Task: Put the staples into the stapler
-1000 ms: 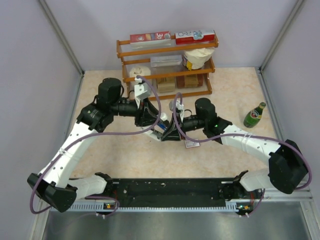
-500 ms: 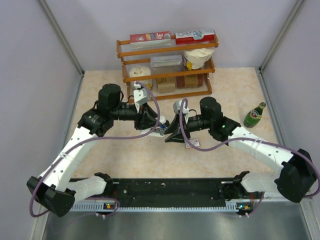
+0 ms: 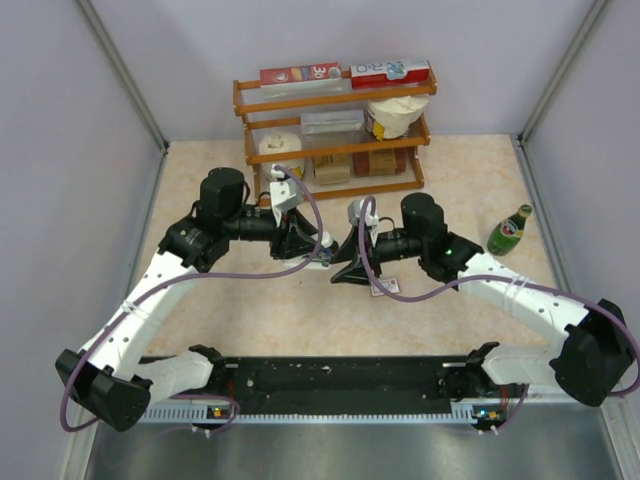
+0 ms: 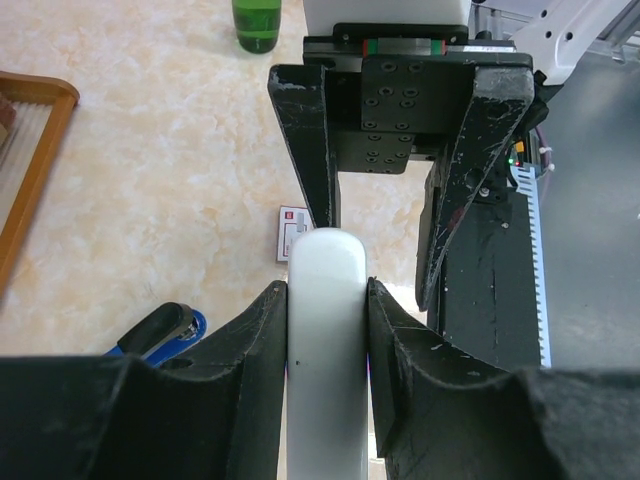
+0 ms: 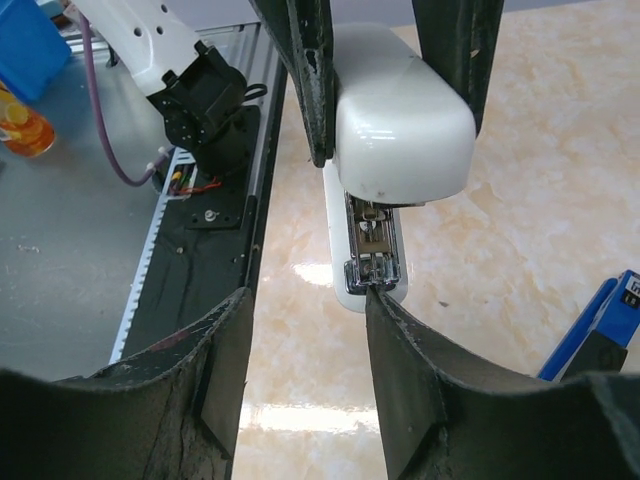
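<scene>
Left wrist view is showing the left gripper (image 4: pixel 325 300) clenching a white stapler (image 4: pixel 325 330) by its sides, with both fingers pressing against the body. Facing it, the right gripper (image 4: pixel 378 250) is hanging with its jaws spread wide and gripping nothing; its two black fingers are standing on either side of the stapler's far end.

From the right wrist view, the white stapler (image 5: pixel 400 120) is pointing toward the camera with its top cover lifting away from the base, exposing the metal magazine (image 5: pixel 372 245). Whether any strip is sitting inside the magazine cannot be told. The right gripper (image 5: pixel 305 300) is holding its fingers apart, with the stapler's tip lying just beside the inner edge of one of them.

The staple box (image 3: pixel 385 287), red and white, is lying flat on the counter (image 3: pixel 450 190) just beside the right gripper (image 3: pixel 345 268). A blue stapler (image 4: pixel 160 330) is resting on the counter near the left gripper (image 3: pixel 300 243). A green bottle (image 3: pixel 508 230) is standing well apart to the right, and a wooden rack (image 3: pixel 330 140) is sitting at the back.
</scene>
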